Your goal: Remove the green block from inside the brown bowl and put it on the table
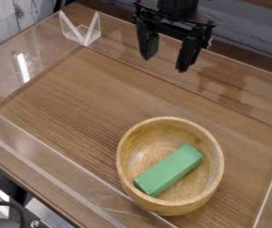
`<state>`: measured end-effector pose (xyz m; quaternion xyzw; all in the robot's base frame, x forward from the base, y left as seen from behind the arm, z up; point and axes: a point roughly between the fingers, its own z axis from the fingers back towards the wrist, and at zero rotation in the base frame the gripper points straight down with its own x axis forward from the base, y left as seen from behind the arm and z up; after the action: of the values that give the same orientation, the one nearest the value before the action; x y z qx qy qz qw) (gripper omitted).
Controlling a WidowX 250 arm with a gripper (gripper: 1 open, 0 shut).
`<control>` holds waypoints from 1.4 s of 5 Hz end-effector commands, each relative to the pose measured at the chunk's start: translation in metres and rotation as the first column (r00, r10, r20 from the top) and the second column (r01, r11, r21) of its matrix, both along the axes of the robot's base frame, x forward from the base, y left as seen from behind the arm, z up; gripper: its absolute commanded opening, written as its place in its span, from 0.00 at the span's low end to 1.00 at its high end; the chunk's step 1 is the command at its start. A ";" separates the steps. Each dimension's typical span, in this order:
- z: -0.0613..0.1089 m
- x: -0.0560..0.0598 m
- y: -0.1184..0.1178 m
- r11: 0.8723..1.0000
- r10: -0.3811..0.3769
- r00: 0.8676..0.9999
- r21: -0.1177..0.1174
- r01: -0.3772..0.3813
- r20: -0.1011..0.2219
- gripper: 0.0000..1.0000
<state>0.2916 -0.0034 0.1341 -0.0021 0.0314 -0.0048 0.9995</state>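
The green block [169, 170] lies slanted inside the brown bowl [132, 147], which sits on the table [78, 102] toward the near right. My gripper [166, 51] hangs above the far middle of the table, pointing down, well behind the bowl and apart from it. Its black fingers [185, 55] stand spread wide with nothing between them.
Low clear acrylic walls [54, 191] border the table on all sides, with a folded clear piece [81, 28] at the far left corner. Bare wood stretches left of the bowl and between bowl and gripper.
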 end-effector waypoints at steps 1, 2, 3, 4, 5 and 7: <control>-0.005 -0.009 -0.006 1.000 -0.006 1.000 -0.002 0.006 -0.013 1.00; -0.007 -0.032 -0.022 0.999 -0.045 0.999 -0.007 0.045 -0.003 1.00; -0.008 -0.041 -0.030 0.998 -0.061 0.998 -0.008 0.061 -0.003 1.00; -0.010 -0.048 -0.035 0.998 -0.066 0.998 -0.010 0.066 -0.008 1.00; -0.013 -0.054 -0.041 0.997 -0.071 0.997 -0.010 0.071 -0.008 1.00; -0.019 -0.065 -0.052 0.996 -0.087 0.996 -0.011 0.087 -0.004 1.00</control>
<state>0.2230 -0.0539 0.1028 -0.0014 0.0593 -0.0460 0.9972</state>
